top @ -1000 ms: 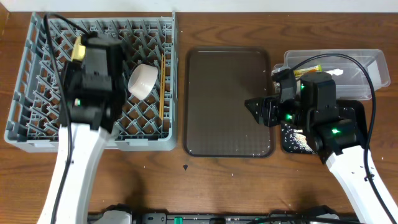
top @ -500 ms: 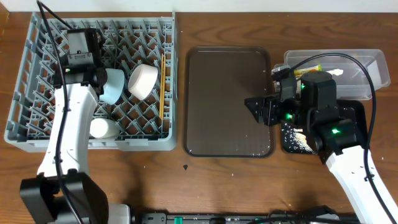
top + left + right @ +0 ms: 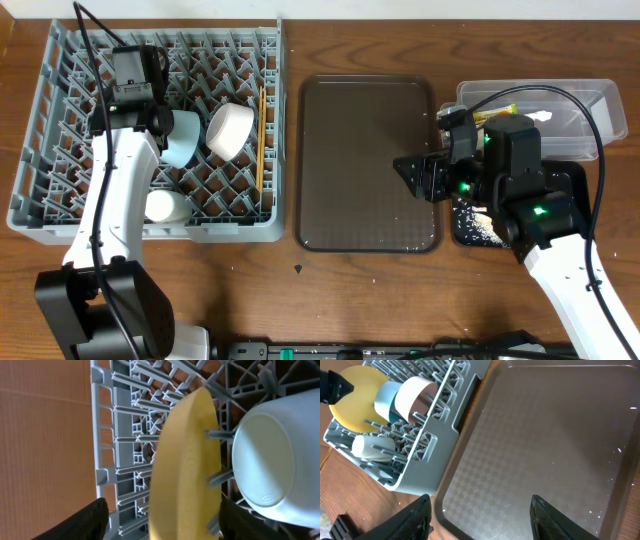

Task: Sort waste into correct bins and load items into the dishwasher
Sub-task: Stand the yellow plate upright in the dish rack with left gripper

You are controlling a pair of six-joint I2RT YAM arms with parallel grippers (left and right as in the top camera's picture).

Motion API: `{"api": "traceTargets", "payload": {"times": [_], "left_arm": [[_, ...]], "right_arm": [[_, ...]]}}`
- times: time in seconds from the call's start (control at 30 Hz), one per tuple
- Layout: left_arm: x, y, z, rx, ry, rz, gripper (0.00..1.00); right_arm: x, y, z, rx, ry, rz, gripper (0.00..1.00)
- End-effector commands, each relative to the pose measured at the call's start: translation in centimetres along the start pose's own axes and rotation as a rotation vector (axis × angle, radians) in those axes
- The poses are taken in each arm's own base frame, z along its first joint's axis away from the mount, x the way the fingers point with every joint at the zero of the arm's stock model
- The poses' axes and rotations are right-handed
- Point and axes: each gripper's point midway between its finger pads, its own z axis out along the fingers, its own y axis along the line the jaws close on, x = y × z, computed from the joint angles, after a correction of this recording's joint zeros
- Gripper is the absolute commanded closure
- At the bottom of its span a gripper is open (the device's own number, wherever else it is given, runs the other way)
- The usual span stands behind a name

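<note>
1. Left wrist view: the left gripper point(image 3: 165, 515) has its fingers spread wide and grips nothing. The yellow plate point(image 3: 185, 460) stands on edge between them, slotted among the pegs of the grey dish rack point(image 3: 115, 420). Whether either finger touches the plate's rim cannot be told.
2. The light-blue bowl point(image 3: 275, 455) sits just beside the plate, its base turned to the camera.
3. Right wrist view: the right gripper point(image 3: 480, 515) is also spread and empty. It hangs above the brown serving tray point(image 3: 545, 435), which carries a few pale specks.
4. Everything rests on a wooden table point(image 3: 350, 300), with the rack at the left, the serving tray in the middle and the bins at the right.
5. Also in the rack:
   - The white bowl point(image 3: 230, 130) lies on its side against the light-blue bowl.
   - The chopsticks point(image 3: 261, 140) lie along the pegs to its right.
   - A white cup-like item point(image 3: 165, 207) sits near the front edge.
6. The clear tub point(image 3: 600, 95) holds the snack wrapper point(image 3: 500, 108) and the white wrapper point(image 3: 537, 117).
7. The black tray point(image 3: 578, 178) lies just in front of the tub, partly hidden by the right arm. Food scraps point(image 3: 472, 226) lie at its left end.
</note>
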Motion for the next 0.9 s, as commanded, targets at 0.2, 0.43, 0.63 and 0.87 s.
{"api": "traceTargets", "payload": {"times": [0.2,0.43,0.63,0.87], "left_arm": [[-1.3,1.6,-3.9,-0.019,-0.11,-0.183,0.15],[-1.5,3.0,-11.9,0.114,-0.304,-0.387,0.1],[0.8,-1.2,-20.2,0.435,-0.424,-0.407,0.1],[5.1,-0.8,-25.7,0.487,-0.525,-0.401,0.07]], "right_arm": [[0.0,-0.3,-0.3,0.012,0.003,-0.002,0.39],[0.0,-0.4,-0.3,0.017,0.001,-0.002,0.4],[-1.5,-1.3,-1.5,0.108,-0.076,-0.069,0.39],[-3.6,2.4,-7.5,0.061,-0.273,-0.101,0.01]]}}
